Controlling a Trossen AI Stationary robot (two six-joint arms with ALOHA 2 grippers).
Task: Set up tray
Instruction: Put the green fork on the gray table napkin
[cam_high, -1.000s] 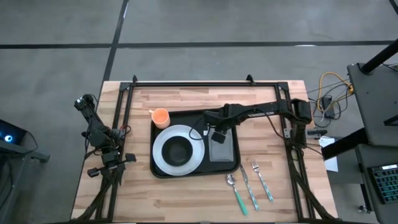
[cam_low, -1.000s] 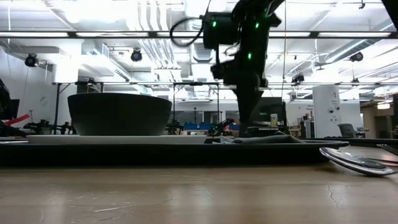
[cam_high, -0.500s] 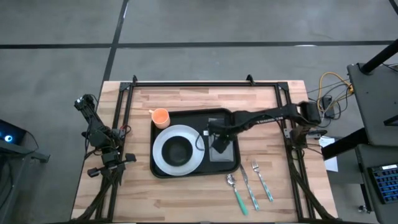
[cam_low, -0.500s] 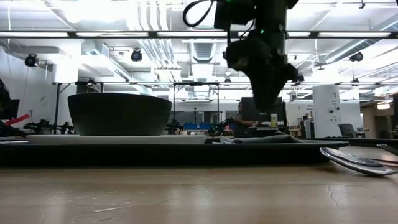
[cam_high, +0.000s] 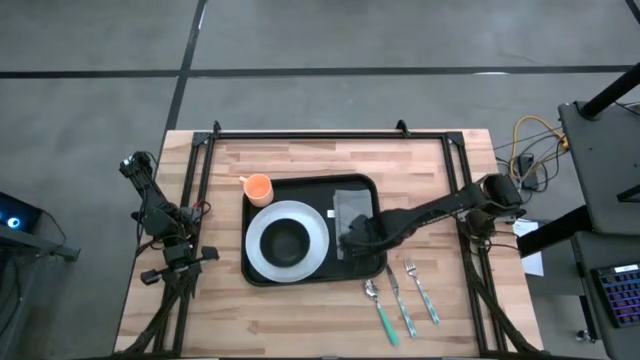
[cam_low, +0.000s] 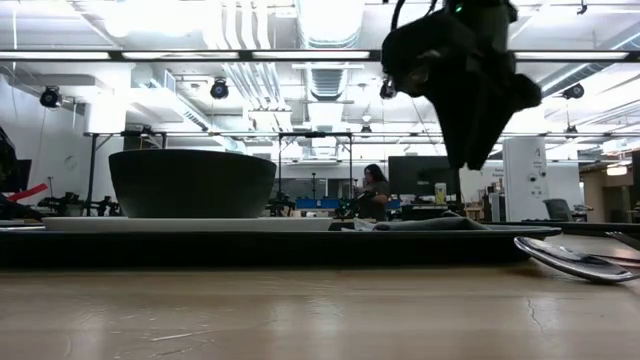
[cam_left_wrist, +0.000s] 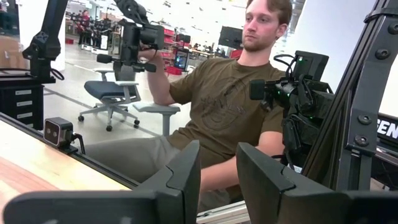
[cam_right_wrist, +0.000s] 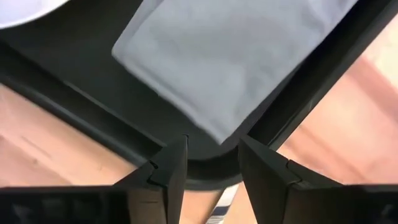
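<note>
The black tray lies mid-table. It carries a white plate with a dark bowl and, along its right side, a flat grey napkin. My right gripper hovers open above the napkin's near end, close to the tray's near-right corner, and touches nothing. In the low view it hangs well above the tray. My left gripper is open and parked at the table's left edge.
An orange cup stands in the tray's far-left corner. A spoon and two green-handled pieces of cutlery lie near the tray's right corner. A person sits beyond the table.
My right gripper has moved toward the table's near edge, from the middle of the napkin to its near end. The napkin stays flat on the tray.
</note>
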